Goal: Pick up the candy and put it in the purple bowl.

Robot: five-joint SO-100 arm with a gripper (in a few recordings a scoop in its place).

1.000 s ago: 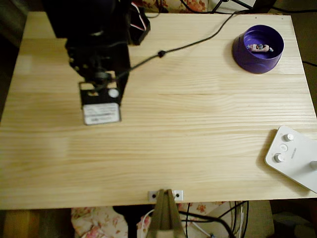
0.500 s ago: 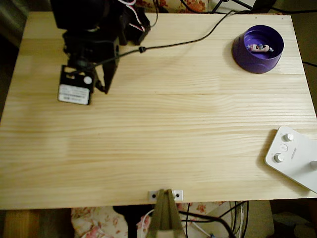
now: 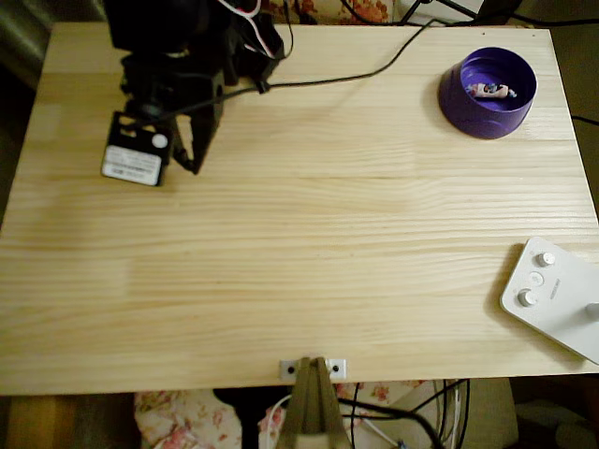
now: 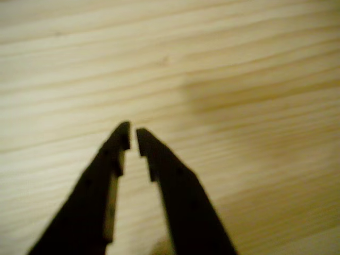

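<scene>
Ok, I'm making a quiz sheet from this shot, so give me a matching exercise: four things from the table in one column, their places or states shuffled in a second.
Things:
1. candy
2. purple bowl
3. gripper
4. white device with knobs

Places or states:
A. at the table's lower right edge in the overhead view
B. lying inside the bowl
C. near the table's top right corner in the overhead view
D. holding nothing, tips nearly together over bare wood

Pairs: 1-B, 2-C, 3-D, 4-A

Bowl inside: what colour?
Lighter purple than its deep purple walls; the purple bowl shows best in the overhead view.
</scene>
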